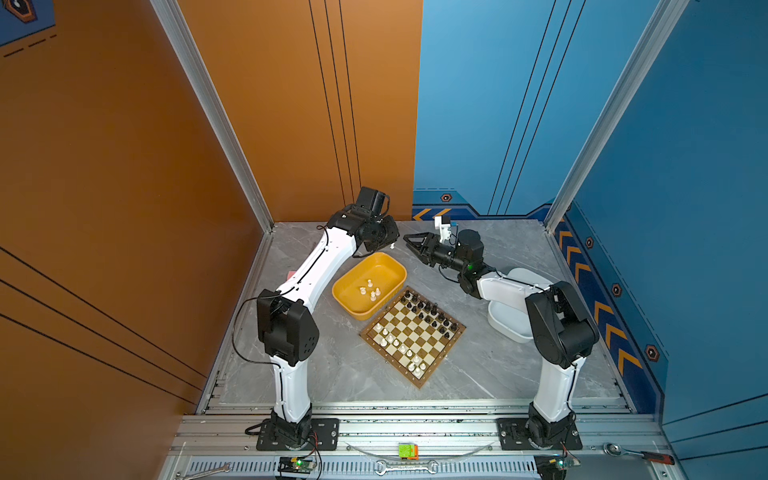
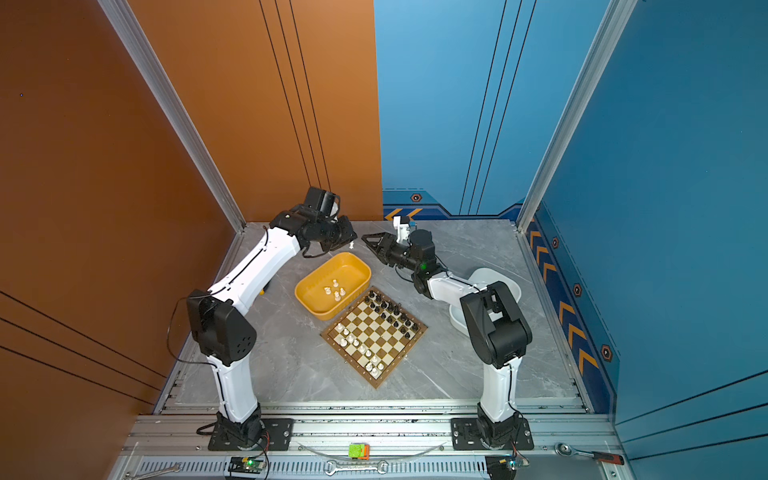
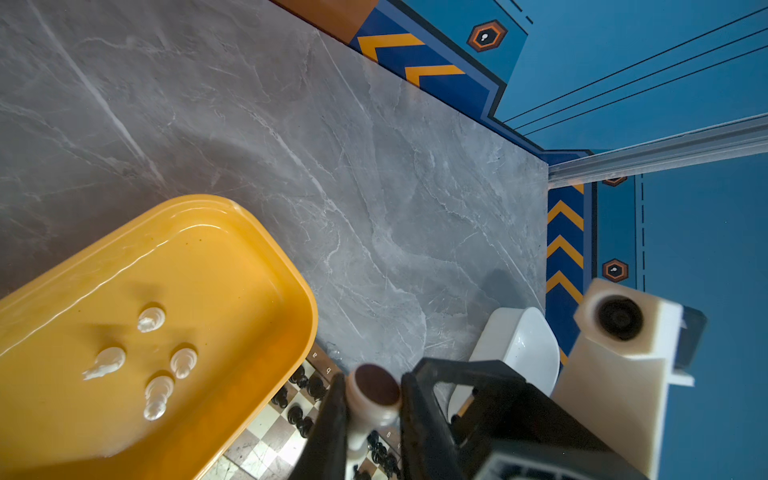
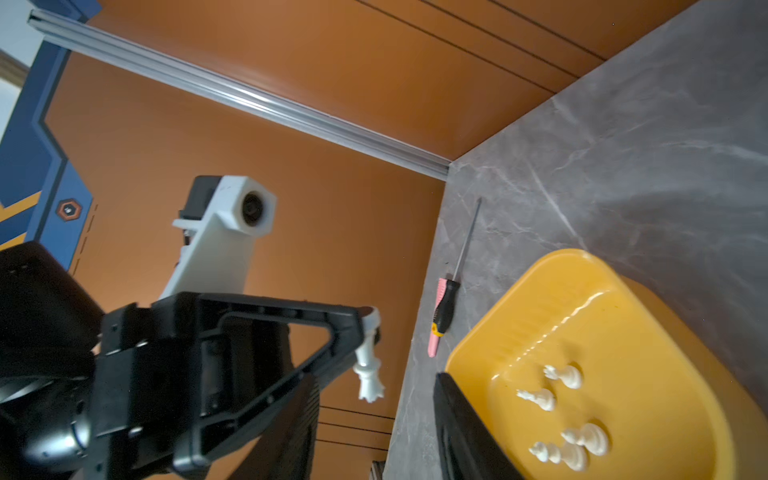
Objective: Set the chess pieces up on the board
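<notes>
- White piece (image 4: 368, 365) pinched near its base in left gripper (image 1: 390, 244), just beyond yellow tray (image 1: 344, 300).
- Right gripper (image 1: 409, 245) has its jaws apart, empty, facing it.
- Board (image 1: 439, 355) beside tray: black pieces (image 1: 432, 313) on far rows, white pieces (image 1: 395, 343) on near rows.
- Loose white pieces (image 1: 370, 289), four, lie in tray.

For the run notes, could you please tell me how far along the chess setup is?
Done: the black pieces stand in rows along one edge of the board, and several white pieces opposite. In hand: the left fingers grip one white piece, off the board. Left: four white pieces lie in the yellow tray.
</notes>
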`<state>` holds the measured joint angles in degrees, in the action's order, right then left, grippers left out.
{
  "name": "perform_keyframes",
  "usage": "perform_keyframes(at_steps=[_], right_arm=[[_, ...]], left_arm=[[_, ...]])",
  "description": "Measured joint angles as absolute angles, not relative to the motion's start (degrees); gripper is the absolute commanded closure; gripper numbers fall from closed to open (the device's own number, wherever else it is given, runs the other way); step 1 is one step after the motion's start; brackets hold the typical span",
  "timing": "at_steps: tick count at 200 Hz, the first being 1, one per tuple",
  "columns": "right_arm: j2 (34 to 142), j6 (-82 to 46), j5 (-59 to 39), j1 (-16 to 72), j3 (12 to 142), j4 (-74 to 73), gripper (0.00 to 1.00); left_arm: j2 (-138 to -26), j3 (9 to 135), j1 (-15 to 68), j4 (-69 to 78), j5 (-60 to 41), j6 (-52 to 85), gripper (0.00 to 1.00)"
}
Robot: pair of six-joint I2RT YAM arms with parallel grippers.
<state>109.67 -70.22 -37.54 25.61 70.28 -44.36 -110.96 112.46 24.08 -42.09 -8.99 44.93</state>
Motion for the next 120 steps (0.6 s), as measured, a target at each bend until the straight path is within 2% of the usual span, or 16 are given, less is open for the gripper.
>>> perform_keyframes(at_steps=[120], right_arm=[[110.39, -72.95, -40.42, 25.93, 71.59, -47.18, 0.58]], left_arm=[[-110.91, 111.61, 24.23, -35.90, -7.03, 49.30, 0.92]])
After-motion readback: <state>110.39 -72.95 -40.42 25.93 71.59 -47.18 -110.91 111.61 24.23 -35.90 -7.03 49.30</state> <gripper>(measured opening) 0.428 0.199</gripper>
